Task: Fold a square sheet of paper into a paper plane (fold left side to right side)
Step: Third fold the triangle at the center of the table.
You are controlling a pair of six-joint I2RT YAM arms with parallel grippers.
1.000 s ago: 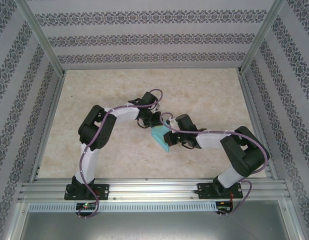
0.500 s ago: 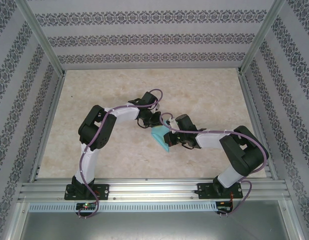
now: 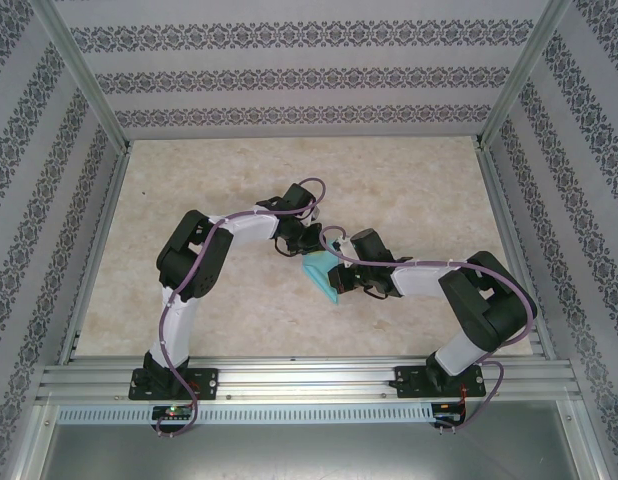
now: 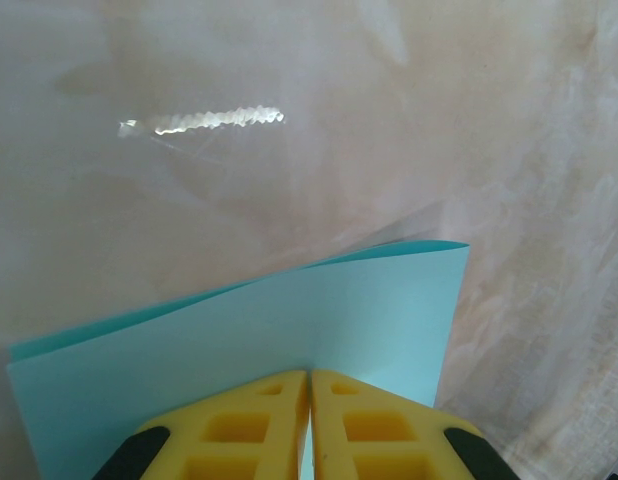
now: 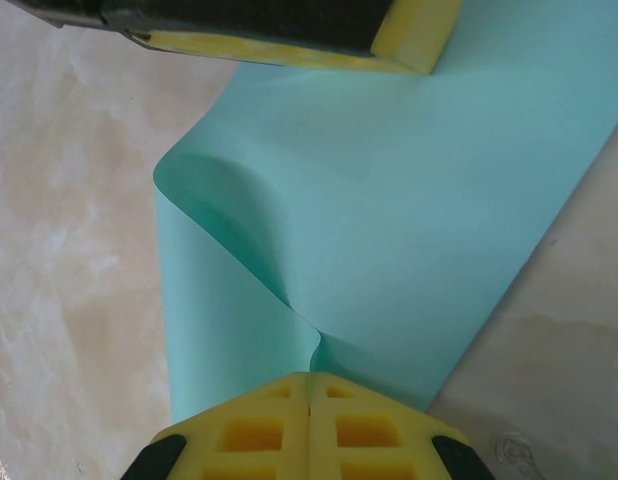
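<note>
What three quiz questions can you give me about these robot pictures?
1. True or false: the left gripper is shut on the folded turquoise paper.
2. Where on the table is the paper? A. the far left corner. B. around the middle, between both grippers. C. beside the right arm's base.
3. What colour are the right gripper's finger pads?

Key: 1 true. 2 B. 3 yellow.

White links (image 3: 244, 226), black joints (image 3: 189, 262), purple cables (image 3: 167, 330), black bases (image 3: 159, 380), yellow jaws with square pockets
</note>
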